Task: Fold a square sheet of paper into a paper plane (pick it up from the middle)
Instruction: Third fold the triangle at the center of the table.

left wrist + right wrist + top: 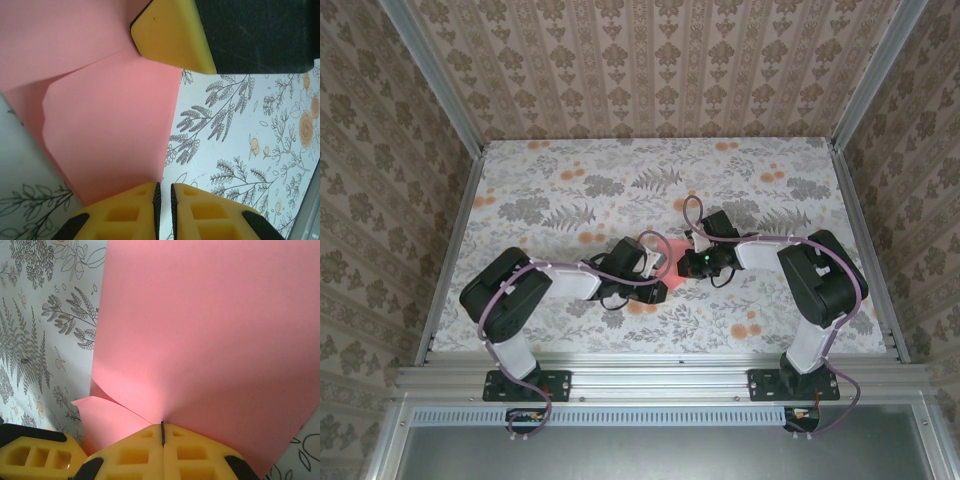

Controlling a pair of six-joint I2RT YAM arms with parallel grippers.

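The square sheet of paper [672,268], salmon pink, lies partly folded at the table's middle between both grippers. My right gripper [695,262] is shut on the sheet. In the right wrist view the paper [210,330] rises from its closed seam [162,427], with a curled flap at lower left. My left gripper [658,262] sits at the sheet's left side. Its jaws [163,192] stand barely apart, nothing shows in the slit, and the paper's [100,115] edge runs down to the left finger. The right gripper's yellow finger [170,35] shows at the top. The paper plane is not finished yet.
A floral tablecloth [570,200] covers the table. Metal rails run along the left side [452,250] and the front [660,378], with wallpapered walls around. The left gripper's yellow finger [30,455] sits close beside the right gripper.
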